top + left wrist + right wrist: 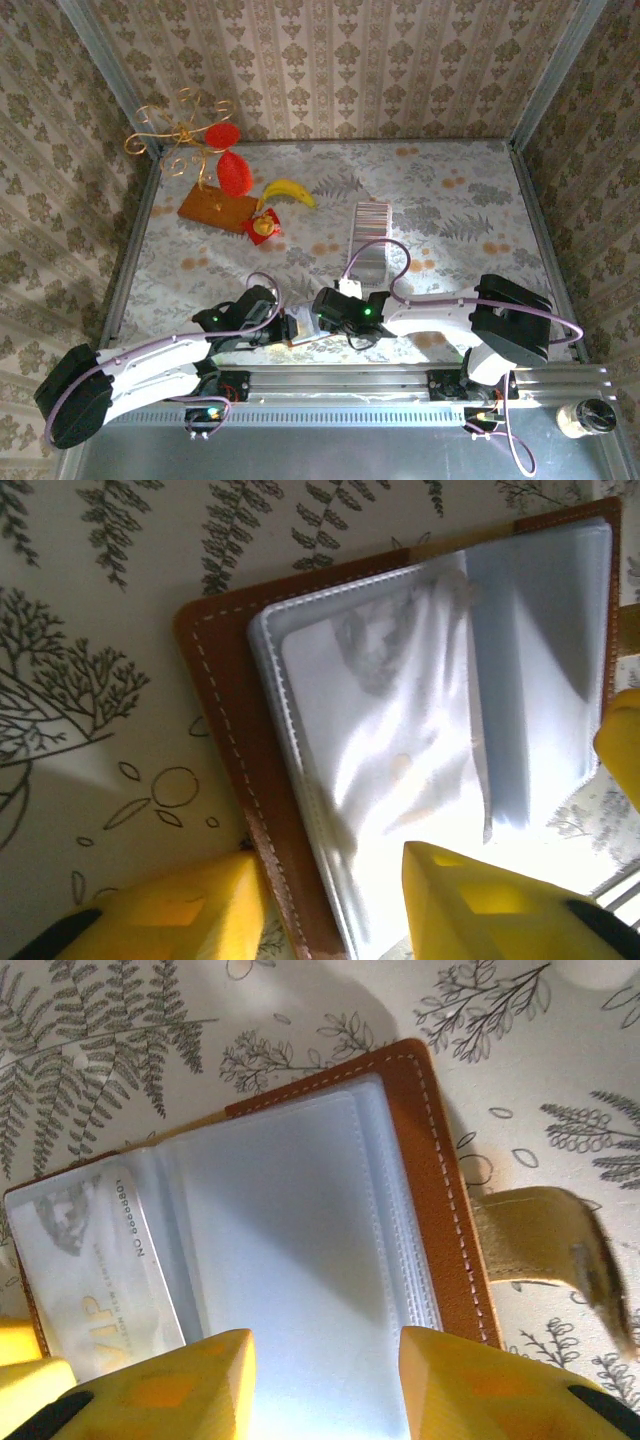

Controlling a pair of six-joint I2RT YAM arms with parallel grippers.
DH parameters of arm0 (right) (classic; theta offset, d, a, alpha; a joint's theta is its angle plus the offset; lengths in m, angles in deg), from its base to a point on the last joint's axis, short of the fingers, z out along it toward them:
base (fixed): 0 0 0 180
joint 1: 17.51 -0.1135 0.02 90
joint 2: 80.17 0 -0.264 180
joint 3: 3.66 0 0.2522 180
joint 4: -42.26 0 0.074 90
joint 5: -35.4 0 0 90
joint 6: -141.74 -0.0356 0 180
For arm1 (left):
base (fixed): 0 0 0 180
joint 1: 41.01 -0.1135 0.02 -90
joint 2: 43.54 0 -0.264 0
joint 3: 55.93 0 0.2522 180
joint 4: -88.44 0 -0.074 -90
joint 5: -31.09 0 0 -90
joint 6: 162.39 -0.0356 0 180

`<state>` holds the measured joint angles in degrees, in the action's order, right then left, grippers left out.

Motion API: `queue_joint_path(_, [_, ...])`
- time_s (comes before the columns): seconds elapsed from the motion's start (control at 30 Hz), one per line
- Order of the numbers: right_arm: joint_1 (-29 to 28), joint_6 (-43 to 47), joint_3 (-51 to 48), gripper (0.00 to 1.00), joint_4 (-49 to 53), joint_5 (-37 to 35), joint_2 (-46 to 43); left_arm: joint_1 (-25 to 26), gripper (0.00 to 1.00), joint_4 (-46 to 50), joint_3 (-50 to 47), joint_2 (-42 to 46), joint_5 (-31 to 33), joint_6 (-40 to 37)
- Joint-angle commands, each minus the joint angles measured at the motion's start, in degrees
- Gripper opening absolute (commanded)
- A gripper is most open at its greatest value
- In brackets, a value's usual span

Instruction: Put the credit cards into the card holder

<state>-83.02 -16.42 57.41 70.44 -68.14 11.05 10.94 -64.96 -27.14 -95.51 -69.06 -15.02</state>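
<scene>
Card holder (300,1230) lies spread open on the table (470,200) close to its near edge, right between my two grippers, brown leather down and clear sleeves up. The table wears a pale cloth printed with ferns and a few orange blotches. Patterned wallpaper (350,60) closes it in at the back and on both sides.

Nearest me, a small jar (585,417) sits on the frame by the right arm's base. One sleeve of the holder has a VIP card (95,1280) in it, and on the opposite side the snap tab (550,1250) sticks out over the cloth. Further out, the credit cards (368,238) lie in a long overlapped strip, well apart from the holder. A loop of the right arm's cable (395,262) runs across their near half. Beyond, toward the far left, I see a red square (266,228), a banana (288,190), an orange-brown board (218,210) and a gold wire stand (180,135).

Both arms reach low and inward and meet at the middle. The left gripper (335,910) is spread, with one finger by the leather edge and the other over the sleeves, clasping nothing. The right gripper (325,1390) is likewise spread wide over the sleeves, empty.
</scene>
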Motion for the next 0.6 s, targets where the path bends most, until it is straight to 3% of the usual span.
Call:
queue_joint_path(0.0, [1.88, 5.0, 1.79, 0.42, 3.54, -1.76, -1.11, -1.6, 0.47, 6.82, -2.17, 2.26, 2.51, -0.64])
queue_joint_path(0.17, [3.64, 9.15, 4.24, 0.42, 5.02, -0.02, 2.37, -2.47, 0.57, 9.22, -2.88, 5.95, 2.86, 1.23])
queue_joint_path(0.57, [4.35, 7.32, 0.06, 0.32, -0.99, 6.43, 5.38, -2.38, 0.61, 3.41, -3.51, 4.26, -0.19, 3.43])
